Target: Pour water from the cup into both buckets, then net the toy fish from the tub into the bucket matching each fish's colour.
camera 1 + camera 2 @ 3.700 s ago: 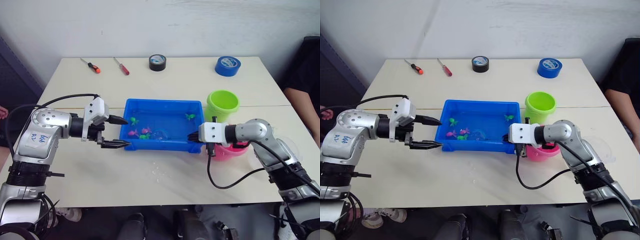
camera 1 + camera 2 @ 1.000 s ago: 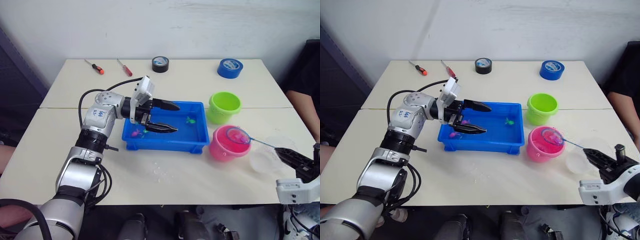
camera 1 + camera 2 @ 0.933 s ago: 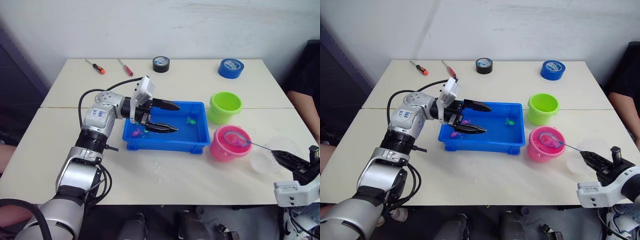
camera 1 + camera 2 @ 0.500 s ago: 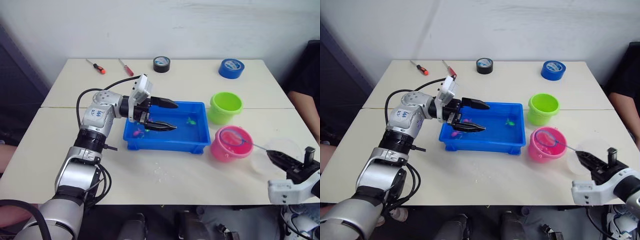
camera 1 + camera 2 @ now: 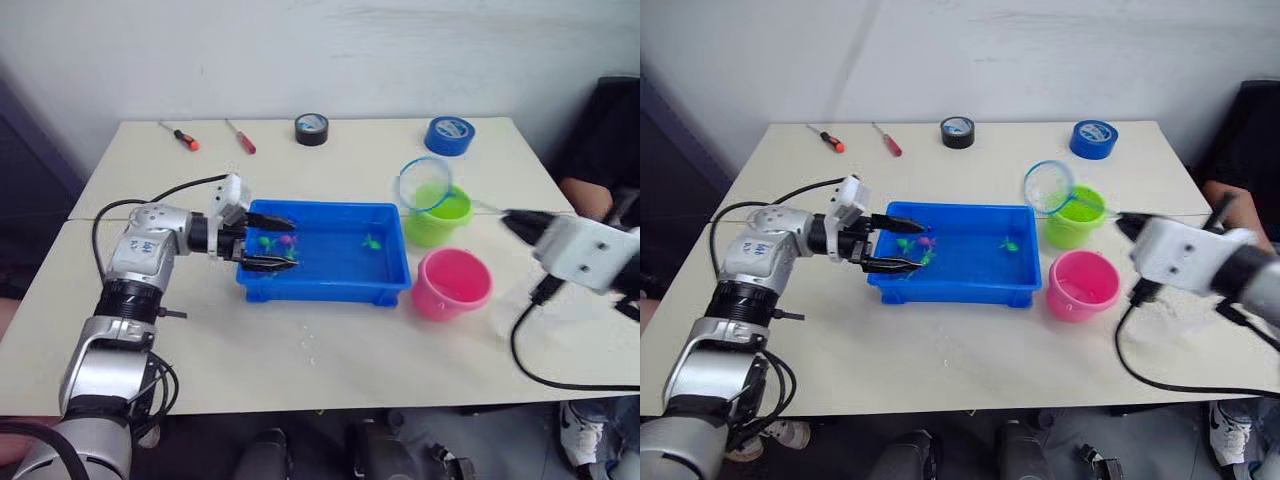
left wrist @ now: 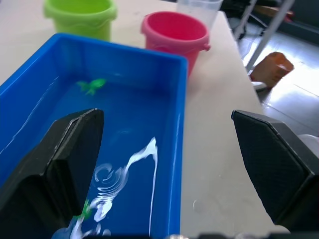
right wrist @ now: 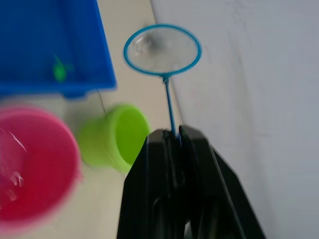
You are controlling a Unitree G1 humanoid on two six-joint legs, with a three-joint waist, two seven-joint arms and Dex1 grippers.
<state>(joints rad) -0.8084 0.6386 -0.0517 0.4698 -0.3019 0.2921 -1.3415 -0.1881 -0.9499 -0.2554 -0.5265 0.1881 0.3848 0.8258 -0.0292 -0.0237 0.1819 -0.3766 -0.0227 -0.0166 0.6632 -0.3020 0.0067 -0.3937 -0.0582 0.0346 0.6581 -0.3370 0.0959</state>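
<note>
The blue tub [image 5: 392,282] holds water, a green fish [image 5: 372,241] and more pink and green fish [image 5: 287,240] at its left end. My left gripper [image 5: 278,243] is open, its fingers [image 6: 60,164] reaching over that left end. My right gripper [image 5: 510,222] is shut on the net's thin handle. The net's blue hoop [image 5: 425,185] hangs in the air above the green bucket [image 5: 440,215]. The pink bucket [image 5: 455,283] stands in front of the green one, by the tub's right end. The clear cup [image 6: 199,6] shows beyond the pink bucket in the left wrist view.
Two screwdrivers [image 5: 180,137] [image 5: 241,137], a black tape roll [image 5: 311,127] and a blue tape roll [image 5: 448,134] lie along the table's far edge. A person in dark clothes [image 5: 600,150] sits at the right end of the table.
My right gripper has lifted the net out of the pink bucket and carried it up over the green bucket. My left gripper has drawn back to the tub's left end.
</note>
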